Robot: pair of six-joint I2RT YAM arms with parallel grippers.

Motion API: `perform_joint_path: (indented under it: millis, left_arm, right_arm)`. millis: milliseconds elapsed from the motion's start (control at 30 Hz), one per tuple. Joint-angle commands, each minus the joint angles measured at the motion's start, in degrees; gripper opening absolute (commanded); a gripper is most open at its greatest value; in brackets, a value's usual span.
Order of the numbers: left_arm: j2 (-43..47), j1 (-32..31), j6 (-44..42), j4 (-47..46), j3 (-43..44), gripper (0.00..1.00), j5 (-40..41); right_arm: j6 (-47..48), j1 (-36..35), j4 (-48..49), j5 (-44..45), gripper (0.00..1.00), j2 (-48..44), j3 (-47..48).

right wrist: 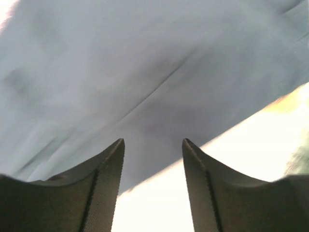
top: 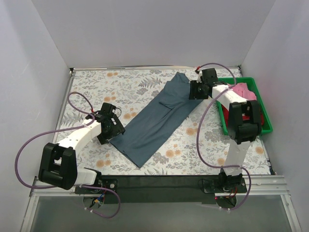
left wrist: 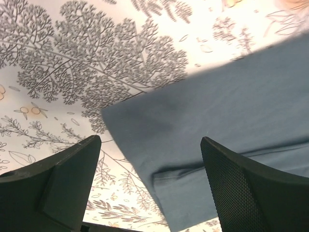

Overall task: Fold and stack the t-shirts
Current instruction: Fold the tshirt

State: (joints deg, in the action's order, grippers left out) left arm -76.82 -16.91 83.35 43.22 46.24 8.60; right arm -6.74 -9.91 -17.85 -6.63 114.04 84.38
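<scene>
The slate blue-grey t-shirt [top: 157, 118] lies folded into a long strip, slanting across the floral table from near left to far right. My left gripper [top: 117, 129] is open just above its near left edge; the left wrist view shows the shirt's corner and hem [left wrist: 203, 140] between the fingers. My right gripper [top: 189, 90] is open over the shirt's far right edge, with cloth [right wrist: 135, 72] in front of the fingertips. The pink t-shirt [top: 243, 90] and the dark red t-shirt [top: 250, 115] lie in the green bin.
The green plastic bin [top: 264, 121] stands at the right side of the table, under the right arm. White walls close in the table on three sides. A black strip runs along the near edge.
</scene>
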Motion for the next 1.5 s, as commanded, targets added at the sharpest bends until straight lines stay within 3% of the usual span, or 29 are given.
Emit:
perform_joint_path:
  millis: [0,167,300,467,567,867,1467]
  left_arm:
    - [2.11,0.56,-0.64,-0.42,-1.68,0.78,2.47]
    - [1.93,0.56,-1.00,-1.82,-3.34,0.77,3.44]
    - [2.02,1.08,-0.56,-3.58,-4.40,0.77,5.11]
    - [-0.52,1.26,-2.14,-6.48,-5.28,0.77,3.80]
    - [-1.32,1.26,-2.93,-7.45,-5.63,0.72,2.83]
    - [-1.23,1.26,-4.60,-8.94,-7.57,0.65,2.21]
    - [-4.04,1.26,-5.04,-10.53,-8.36,0.47,1.16]
  right_arm:
    - [2.17,-6.67,1.94,0.74,0.52,-14.33,-7.01]
    - [2.43,-17.49,1.85,1.01,0.55,-25.25,-19.68]
    - [2.18,-32.57,1.67,1.27,0.56,-31.67,-25.22]
    - [3.83,-50.78,2.29,6.37,0.59,-31.34,-28.21]
    - [5.33,-56.16,2.64,9.18,0.60,-28.01,-27.43]
    - [8.94,-65.22,2.64,10.06,0.59,-16.85,-19.26]
    - [11.31,-69.98,-1.22,14.19,0.53,-6.82,-14.86]
